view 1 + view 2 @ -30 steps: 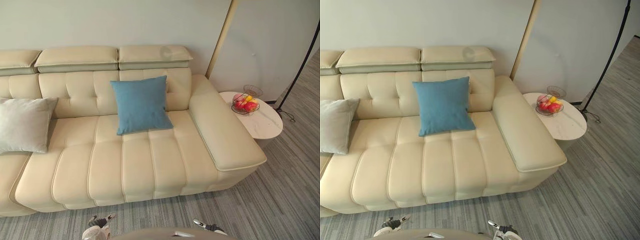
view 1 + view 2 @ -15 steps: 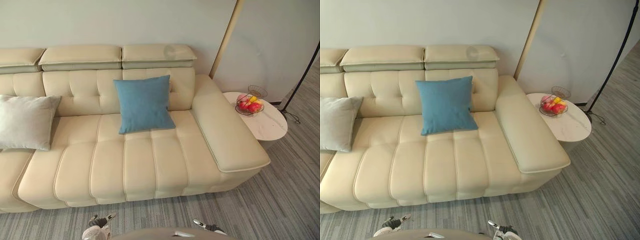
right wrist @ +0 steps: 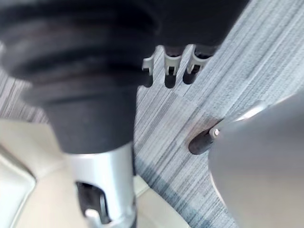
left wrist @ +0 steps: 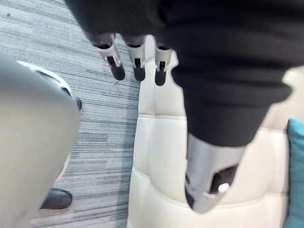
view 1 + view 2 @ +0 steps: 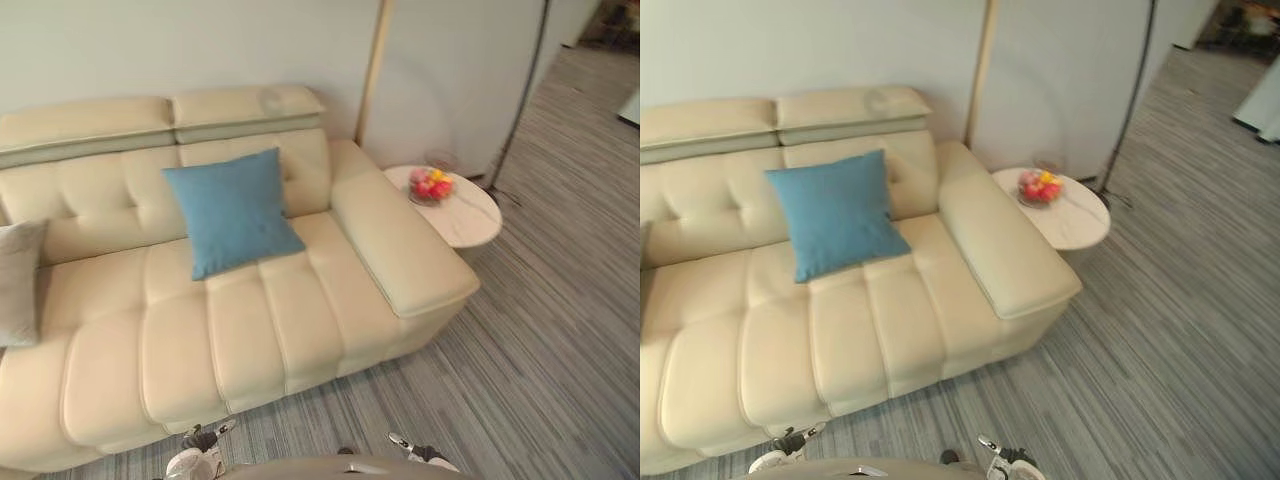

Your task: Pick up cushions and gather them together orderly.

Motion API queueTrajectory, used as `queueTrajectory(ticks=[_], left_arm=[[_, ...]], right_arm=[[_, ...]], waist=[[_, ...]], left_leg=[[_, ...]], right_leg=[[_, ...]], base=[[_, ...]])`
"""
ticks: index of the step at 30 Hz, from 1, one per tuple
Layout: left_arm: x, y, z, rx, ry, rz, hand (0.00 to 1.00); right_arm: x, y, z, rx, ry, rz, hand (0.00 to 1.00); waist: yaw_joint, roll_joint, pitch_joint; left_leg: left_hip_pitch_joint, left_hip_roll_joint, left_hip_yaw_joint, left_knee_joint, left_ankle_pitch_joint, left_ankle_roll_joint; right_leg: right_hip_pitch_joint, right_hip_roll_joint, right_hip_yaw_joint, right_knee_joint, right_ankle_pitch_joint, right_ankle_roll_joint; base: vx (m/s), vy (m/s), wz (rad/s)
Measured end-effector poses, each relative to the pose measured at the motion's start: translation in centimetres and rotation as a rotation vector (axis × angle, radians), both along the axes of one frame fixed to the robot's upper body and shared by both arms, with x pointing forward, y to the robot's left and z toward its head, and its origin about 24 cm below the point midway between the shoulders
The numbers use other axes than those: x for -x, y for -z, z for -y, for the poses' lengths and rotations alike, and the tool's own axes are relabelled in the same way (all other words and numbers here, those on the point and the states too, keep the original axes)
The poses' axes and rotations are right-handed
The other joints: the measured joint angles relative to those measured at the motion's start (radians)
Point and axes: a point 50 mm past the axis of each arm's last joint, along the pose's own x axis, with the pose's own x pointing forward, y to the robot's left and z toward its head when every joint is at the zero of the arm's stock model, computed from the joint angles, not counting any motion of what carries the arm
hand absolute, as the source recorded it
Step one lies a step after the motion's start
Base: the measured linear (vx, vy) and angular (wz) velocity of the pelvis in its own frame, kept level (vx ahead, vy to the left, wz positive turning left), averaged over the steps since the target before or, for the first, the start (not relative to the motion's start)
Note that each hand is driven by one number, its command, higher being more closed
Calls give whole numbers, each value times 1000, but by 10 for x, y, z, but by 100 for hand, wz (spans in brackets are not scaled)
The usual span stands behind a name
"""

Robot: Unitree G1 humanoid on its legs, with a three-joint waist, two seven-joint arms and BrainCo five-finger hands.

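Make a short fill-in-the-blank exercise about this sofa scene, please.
1. The cushion nearer the side table is ____.
2. The grey cushion sits to the ____ of it.
3. The side table carries a bowl of ____.
4. The left hand holds ____.
Missing words: blue; left; fruit; nothing.
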Motion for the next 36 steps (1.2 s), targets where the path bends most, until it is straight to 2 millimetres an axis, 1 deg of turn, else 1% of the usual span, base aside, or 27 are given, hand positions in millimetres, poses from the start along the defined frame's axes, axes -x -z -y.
queueTrajectory(ticks=[1, 2, 4, 5, 6, 7, 8, 9, 10, 11, 12, 14, 15, 16, 17, 19, 20, 21, 22, 23, 24, 26, 29, 32, 33, 34, 36], left_arm=[[-1, 1, 3, 12, -6, -1, 0], [-2, 0, 4, 15, -10, 2, 0], [-2, 0, 2, 9, -8, 1, 0], [-2, 0, 1, 7, -5, 1, 0], [-4, 0, 1, 2, 13, 2, 0], [-5, -1, 1, 1, 21, 5, 0], [-10, -2, 2, -2, 38, 14, 0], [-15, -3, 4, -3, 56, 26, 0], [-17, -3, 5, -3, 61, 30, 0], [-17, -3, 6, -3, 65, 32, 0], [-15, -3, 6, -3, 63, 29, 0], [-12, -1, 18, 24, 75, 26, 0], [-15, -2, 23, 29, 111, 29, 0], [-15, -2, 24, 30, 118, 28, 0], [-15, -1, 26, 34, 136, 19, 0], [-17, -1, 26, 33, 153, 15, 0], [-16, 0, 26, 31, 157, 11, 0], [-12, 1, 25, 32, 157, 2, 0], [-13, 0, 26, 32, 164, 6, 0], [-15, 0, 27, 30, 172, 13, 0], [-15, -1, 25, 25, 171, 15, 0], [-16, -2, 22, 16, 172, 24, 0], [-19, -3, 20, 8, 170, 35, 0], [-22, -5, 19, 5, 150, 52, 0], [-22, -5, 19, 9, 131, 55, 0], [-21, -4, 22, 17, 113, 55, 0], [-20, -4, 15, 5, 88, 53, 0]], right_arm=[[-5, -2, 2, 6, -3, 13, 0], [-8, -3, 3, 10, -6, 22, 0], [-12, -3, 2, 9, -12, 29, 0], [-12, -3, -1, 7, -38, 25, 0], [-14, -3, -2, 8, -49, 29, 0], [-15, -4, -1, 10, -49, 31, 0], [-17, -5, 0, 16, -49, 41, 0], [-20, -6, 0, 19, -50, 49, 0], [-19, -6, 1, 21, -49, 51, 0], [-16, -5, 1, 23, -49, 44, 0], [-15, -5, 1, 24, -51, 42, 0], [-17, -8, 10, 50, -45, 56, 0], [-20, -10, 14, 60, -47, 60, 0], [-21, -10, 15, 63, -47, 61, 0], [-22, -10, 15, 60, -49, 59, 0], [-24, -10, 20, 64, -38, 54, 0], [-20, -7, 18, 47, -35, 28, 0], [-20, -7, 19, 50, -39, 25, 0], [-19, -7, 19, 51, -40, 21, 0], [-19, -7, 19, 50, -43, 16, 0], [-17, -5, 18, 44, -43, 6, 0], [-14, -4, 18, 38, -33, -5, 0], [-8, -3, 20, 30, 10, -8, 0], [-6, -5, 22, 42, 29, 5, 0], [-4, -4, 22, 43, 32, 1, 0], [-2, -4, 23, 43, 35, -2, 0], [-5, -4, 16, 28, 39, 13, 0]], waist=[[0, 18, 6], [-2, 23, 16], [-2, 17, 17], [-5, 19, 24], [-8, 17, 28], [-9, 22, 30], [-8, 23, 31], [-7, 25, 32], [-10, 25, 32], [-14, 27, 33], [-15, 31, 33], [-29, 67, 27], [-26, 72, 30], [-26, 75, 31], [-26, 83, 34], [-36, 85, 37], [-36, 88, 45], [-29, 84, 51], [-26, 90, 54], [-20, 98, 57], [-15, 97, 57], [-13, 95, 58], [-8, 91, 60], [2, 89, 60], [3, 85, 59], [5, 86, 59], [7, 66, 52]], left_leg=[[5, 2, 26, -15, -24, -5], [14, 0, 113, -19, -36, -3], [23, -2, 210, -16, -55, -8], [42, 1, 292, -14, -67, -16], [64, 3, 366, -10, -73, -21], [69, 8, 396, -9, -72, -21], [76, 22, 455, -1, -73, -22], [93, 34, 488, 5, -73, -22], [104, 38, 498, 9, -73, -22], [122, 42, 512, 24, -72, -21], [139, 49, 519, 37, -67, -20], [160, 59, 539, 24, -56, -5], [173, 59, 532, 8, -52, -9], [174, 59, 530, 5, -48, -8], [173, 57, 528, 1, -18, -8], [172, 60, 526, 31, 33, -20], [133, 136, 498, 251, 65, -35], [95, 178, 455, 386, 56, -24], [69, 190, 421, 463, 34, -14], [12, 187, 349, 545, -13, -2], [-44, 155, 274, 557, -54, -5], [-98, 121, 204, 505, -78, -14], [-158, 96, 129, 317, -85, -5], [-208, 36, -81, 107, -61, -9], [-209, 3, -157, 81, -21, -5], [-192, -17, -182, 68, 18, -1], [-171, -27, -116, 64, 22, 16]], right_leg=[[-28, 13, 39, -8, 14, -2], [-51, 21, 96, -30, 31, -21], [-70, 26, 138, -51, 77, -27], [-92, 36, 160, -53, 104, -32], [-113, 48, 157, -44, 126, -41], [-126, 52, 138, -36, 130, -47], [-179, 52, 2, 29, 114, -80], [-220, 42, -159, 115, 77, -129], [-230, 31, -248, 155, 59, -144], [-234, 14, -405, 209, 31, -176], [-225, -6, -552, 244, -24, -219], [-208, -88, -788, 334, -143, -197], [-218, -85, -789, 353, -152, -170], [-221, -78, -781, 350, -152, -170], [-229, -64, -762, 339, -150, -173], [-220, -45, -735, 326, -147, -166], [-167, -17, -693, 280, -151, -163], [-138, 0, -665, 254, -157, -150], [-121, 14, -640, 241, -159, -147], [-92, 31, -595, 223, -163, -150], [-74, 37, -548, 212, -164, -148], [-53, 39, -502, 193, -159, -138], [-19, 38, -433, 165, -149, -118], [-17, 28, -350, 160, -149, -76], [-22, 18, -314, 167, -152, -52], [-26, 17, -288, 180, -157, -40], [-20, -4, -251, 196, -162, -17]], base=[[-70, 28, -172], [-78, 56, -199], [-59, 43, -174], [4, -1, -186], [30, -10, -183], [66, -37, -164], [91, -61, -131], [113, -70, -118], [159, -70, -85], [133, -66, -80], [157, -106, -84], [220, -105, -79], [268, -106, -71], [204, -107, -80], [132, -99, -46], [186, -128, -57], [217, -136, -75], [149, -70, -82], [142, -11, -92], [150, 35, -114], [146, 56, -113], [87, 71, -92], [121, 131, -80], [135, 218, -75], [152, 259, -87], [205, 352, -94], [156, 275, -70]])
